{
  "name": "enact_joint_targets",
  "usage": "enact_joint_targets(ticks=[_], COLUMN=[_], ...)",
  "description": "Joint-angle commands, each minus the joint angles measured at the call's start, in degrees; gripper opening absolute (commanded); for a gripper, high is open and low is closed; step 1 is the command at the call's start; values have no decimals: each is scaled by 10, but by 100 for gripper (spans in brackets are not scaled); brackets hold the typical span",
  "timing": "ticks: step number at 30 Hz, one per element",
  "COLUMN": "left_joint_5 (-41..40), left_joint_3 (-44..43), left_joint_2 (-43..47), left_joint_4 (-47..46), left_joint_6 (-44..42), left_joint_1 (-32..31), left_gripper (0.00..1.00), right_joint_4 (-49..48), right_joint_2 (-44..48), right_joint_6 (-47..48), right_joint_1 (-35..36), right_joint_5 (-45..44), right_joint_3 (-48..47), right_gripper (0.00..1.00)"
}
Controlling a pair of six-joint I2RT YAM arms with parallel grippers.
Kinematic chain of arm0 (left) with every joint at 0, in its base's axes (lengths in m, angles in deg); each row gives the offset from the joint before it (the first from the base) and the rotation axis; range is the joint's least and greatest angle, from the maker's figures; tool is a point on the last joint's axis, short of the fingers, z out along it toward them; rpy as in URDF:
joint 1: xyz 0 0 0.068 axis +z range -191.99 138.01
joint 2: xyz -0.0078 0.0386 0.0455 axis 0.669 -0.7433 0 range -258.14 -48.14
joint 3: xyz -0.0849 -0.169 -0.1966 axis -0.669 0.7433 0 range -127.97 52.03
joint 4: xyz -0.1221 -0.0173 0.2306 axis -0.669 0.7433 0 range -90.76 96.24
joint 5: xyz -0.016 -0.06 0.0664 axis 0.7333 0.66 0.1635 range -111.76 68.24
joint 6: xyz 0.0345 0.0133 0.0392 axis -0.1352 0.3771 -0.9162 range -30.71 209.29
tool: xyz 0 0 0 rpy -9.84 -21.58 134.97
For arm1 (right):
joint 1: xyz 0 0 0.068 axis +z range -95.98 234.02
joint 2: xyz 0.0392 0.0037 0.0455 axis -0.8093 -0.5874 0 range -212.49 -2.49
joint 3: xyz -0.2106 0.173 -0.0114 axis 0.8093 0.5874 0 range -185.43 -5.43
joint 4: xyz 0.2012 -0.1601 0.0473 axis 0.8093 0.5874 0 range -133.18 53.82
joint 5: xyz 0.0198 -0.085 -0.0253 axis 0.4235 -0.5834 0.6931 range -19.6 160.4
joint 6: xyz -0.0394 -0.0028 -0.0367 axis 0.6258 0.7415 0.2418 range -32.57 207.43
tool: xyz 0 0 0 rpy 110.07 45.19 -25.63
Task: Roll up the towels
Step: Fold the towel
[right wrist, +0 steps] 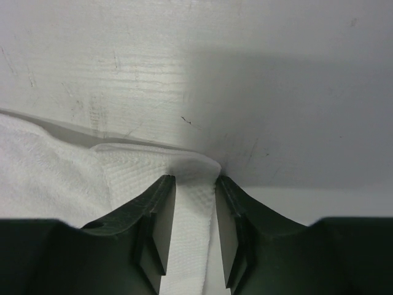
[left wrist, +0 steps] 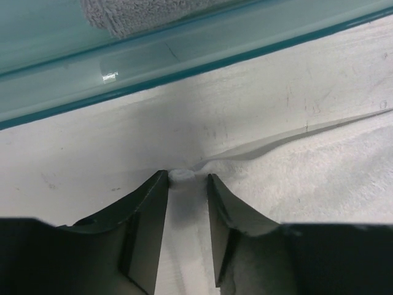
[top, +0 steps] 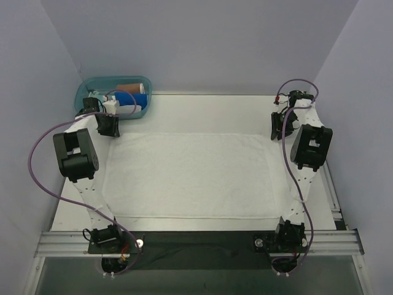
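You see a plain white rectangular terry-cloth towel (top: pixel 187 175) lying flat on the white table (top: pixel 202 109). The left gripper (top: pixel 109 127) sits at its far-left corner, the right gripper (top: pixel 281 127) at its far-right corner. A teal plastic bin (top: pixel 92 86) holding rolled towels stands behind the left gripper.

I noted a translucent teal bin (top: pixel 86 92) standing at the far left corner of the white table (top: pixel 202 104), its near wall (left wrist: pixel 184 55) close before my left wrist camera. Inside it lay a brown rolled towel (top: pixel 131 88) and a blue rolled towel (top: pixel 131 99), side by side and touching. Grey textured cloth (left wrist: pixel 135 12) showed beyond the wall. The tabletop (right wrist: pixel 245 74) bore fine scuffs and scratches. Pale lavender panels (top: pixel 196 37) enclosed the table on three sides.
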Motion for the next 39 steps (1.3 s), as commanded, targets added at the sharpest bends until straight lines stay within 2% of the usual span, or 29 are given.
enact_joint_targets(ticks=[1, 2, 7, 8, 12, 21, 25, 34, 36, 39], left_joint_5=[4, 5, 17, 19, 24, 81, 100, 121, 154, 205], left_joint_3=[7, 6, -8, -13, -39, -66, -82, -184, -194, -156], left_joint_2=[-8, -10, -15, -17, -22, 2, 15, -5, -3, 26], left_joint_4=[24, 25, 35, 39, 47, 49, 49, 80, 93, 99], left_joint_6=[-6, -7, -5, -3, 1, 20, 33, 35, 31, 19], left_joint_1=[1, 1, 2, 2, 4, 19, 26, 44, 50, 59], left_gripper=[39, 35, 15, 10, 0, 0, 0, 0, 0, 0], right_joint_4=[29, 30, 29, 30, 28, -9, -13, -21, -22, -20], right_joint_2=[-1, -3, -6, -5, 6, 49, 53, 60, 73, 103], right_joint_6=[-11, -11, -15, -15, -14, -21, -30, -39, -41, -37], right_joint_1=[6, 6, 7, 7, 4, -13, -20, -29, -32, -35], right_joint_5=[4, 4, 2, 2, 3, 17, 21, 29, 38, 56], right_joint_3=[4, -3, -11, -11, -17, -27, -62, -103, -100, -79], right_gripper=[32, 30, 1, 0, 0, 0, 0, 0, 0, 0])
